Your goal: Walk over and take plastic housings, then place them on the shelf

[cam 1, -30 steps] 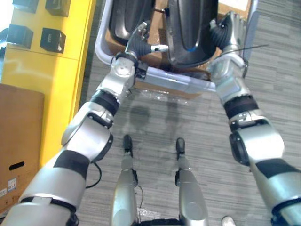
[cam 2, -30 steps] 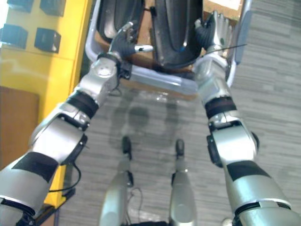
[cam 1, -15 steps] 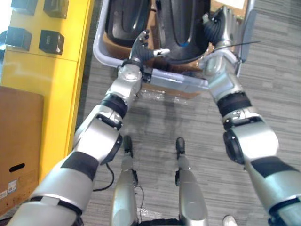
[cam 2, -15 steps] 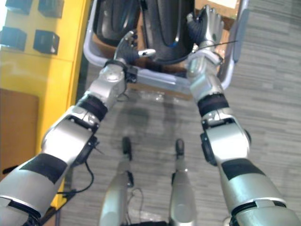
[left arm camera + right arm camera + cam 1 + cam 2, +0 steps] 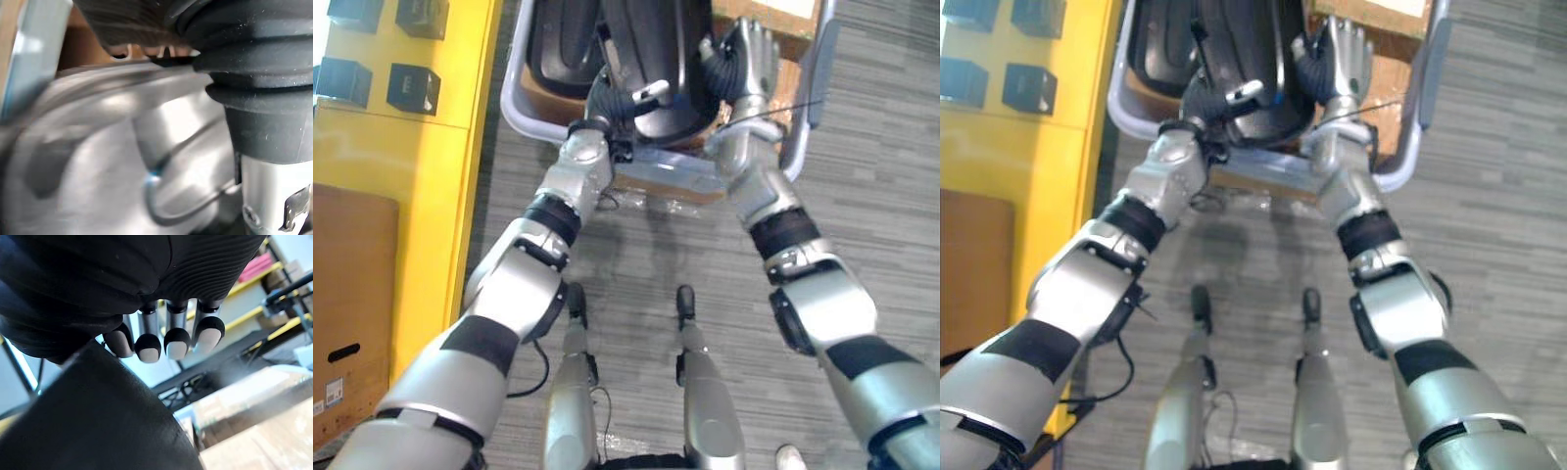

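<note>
A black plastic housing lies face up in the cart, between my two hands. My left hand presses on its left side, thumb stuck out across its front. My right hand lies flat against its right side, and its straight fingertips reach just past the housing's dark edge. The left wrist view has the housing's glossy curved face right beside the hand's ribbed cover. A second black housing lies to the left in the cart.
The cart has a pale grey rail and a cardboard lining. A yellow shelf unit with small black boxes stands close on the left, and a brown carton sits before it. Grey striped floor lies to the right.
Both hands are now together on the middle housing. The right hand pushed leftward and the housing shifted left with it, while the left hand stayed about in place against its other side.
</note>
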Available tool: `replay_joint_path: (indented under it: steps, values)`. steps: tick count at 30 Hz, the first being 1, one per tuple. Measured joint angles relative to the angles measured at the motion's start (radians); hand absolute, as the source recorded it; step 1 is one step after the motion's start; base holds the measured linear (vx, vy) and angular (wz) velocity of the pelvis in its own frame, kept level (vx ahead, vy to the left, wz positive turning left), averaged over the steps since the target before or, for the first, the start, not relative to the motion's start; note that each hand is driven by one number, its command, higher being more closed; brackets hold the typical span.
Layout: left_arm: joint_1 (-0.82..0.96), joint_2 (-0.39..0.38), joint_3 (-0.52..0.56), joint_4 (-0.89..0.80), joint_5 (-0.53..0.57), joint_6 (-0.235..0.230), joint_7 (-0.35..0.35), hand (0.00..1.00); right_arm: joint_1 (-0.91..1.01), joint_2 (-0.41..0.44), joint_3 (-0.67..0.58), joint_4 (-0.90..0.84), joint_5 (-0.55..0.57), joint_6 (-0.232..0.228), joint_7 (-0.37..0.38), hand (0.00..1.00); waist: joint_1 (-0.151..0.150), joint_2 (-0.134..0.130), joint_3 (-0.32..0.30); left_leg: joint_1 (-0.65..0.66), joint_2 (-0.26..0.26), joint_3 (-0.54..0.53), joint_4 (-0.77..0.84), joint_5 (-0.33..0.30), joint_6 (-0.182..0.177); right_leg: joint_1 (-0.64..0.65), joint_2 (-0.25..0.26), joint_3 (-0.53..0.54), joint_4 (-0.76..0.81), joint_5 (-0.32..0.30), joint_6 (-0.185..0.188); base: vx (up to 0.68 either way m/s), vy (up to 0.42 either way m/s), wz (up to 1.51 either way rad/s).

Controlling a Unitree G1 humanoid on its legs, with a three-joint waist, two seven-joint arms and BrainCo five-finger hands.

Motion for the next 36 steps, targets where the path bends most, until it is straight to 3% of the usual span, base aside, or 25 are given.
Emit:
replay_joint_path:
  steps: [6,11,14,21,22,26,30,33,36]
  values:
    - [0.0,0.034,-0.012,-0.071,-0.145,-0.031,0.0,1.0,0.053,-0.008,0.039,-0.028,-0.008,0.0,-0.002,1.0,0.001,-0.001,-0.001,0.0,0.0,-0.002,0.0,0.0,0.0,0.002,0.0,-0.002,0.0,0.0,0.0,-0.01,-0.002,0.0]
    - [0.007,0.04,-0.009,-0.089,-0.193,-0.053,0.002,1.0,0.098,-0.023,0.056,-0.114,-0.009,-0.01,-0.029,1.0,-0.001,-0.009,-0.004,0.001,0.0,-0.003,0.0,0.0,0.0,0.004,0.001,-0.004,0.0,0.0,-0.001,0.0,0.0,0.0]
    - [0.059,0.047,0.008,-0.146,-0.195,-0.073,0.011,1.0,0.125,-0.023,0.061,-0.154,-0.009,-0.039,-0.048,1.0,-0.009,-0.014,-0.004,0.006,0.0,-0.005,0.0,0.0,0.001,0.014,0.001,-0.007,-0.001,-0.002,-0.002,0.0,-0.001,0.05]
    - [0.212,0.069,0.005,-0.318,-0.22,-0.108,0.018,1.0,0.249,-0.028,0.077,-0.308,-0.009,-0.045,-0.071,1.0,-0.001,-0.031,-0.011,0.051,0.002,-0.002,0.001,-0.013,0.002,0.06,0.002,-0.009,-0.004,-0.012,-0.006,0.0,0.0,0.0]
    - [0.238,0.071,0.005,-0.352,-0.219,-0.111,0.019,1.0,0.279,-0.032,0.076,-0.348,-0.009,-0.045,-0.074,0.0,0.001,-0.037,-0.013,0.064,0.002,-0.001,0.001,-0.017,0.002,0.072,0.002,-0.009,-0.003,-0.017,-0.007,0.0,0.0,0.0]
    - [0.351,0.074,0.005,-0.486,-0.207,-0.147,0.025,1.0,0.394,-0.034,0.073,-0.502,-0.009,-0.052,-0.091,0.0,0.005,-0.075,-0.036,0.08,0.005,0.0,0.057,-0.066,-0.002,0.107,0.002,-0.009,0.002,-0.036,-0.01,0.01,-0.028,-0.02]
    - [0.467,0.071,0.001,-0.659,-0.097,-0.166,0.051,1.0,0.528,-0.043,0.032,-0.697,-0.009,-0.084,-0.091,0.0,0.005,-0.108,-0.061,0.092,0.004,-0.001,0.098,-0.107,-0.004,0.14,0.002,-0.01,0.008,-0.059,-0.009,0.04,-0.034,0.02]
    - [0.551,0.064,0.005,-0.802,0.036,-0.177,0.092,1.0,0.626,-0.014,-0.014,-0.886,0.016,-0.133,-0.081,0.0,0.011,-0.109,-0.065,0.138,0.004,0.001,0.104,-0.126,-0.007,0.19,0.001,-0.011,0.005,-0.073,-0.009,0.08,-0.025,0.0]
    - [0.686,-0.012,0.029,-0.931,0.221,-0.182,0.147,1.0,0.762,0.052,-0.042,-1.043,0.12,-0.227,-0.057,0.0,0.014,-0.103,-0.185,0.127,0.004,0.004,0.097,-0.145,-0.01,0.172,0.0,-0.015,0.012,-0.099,-0.01,0.1,-0.026,0.0]
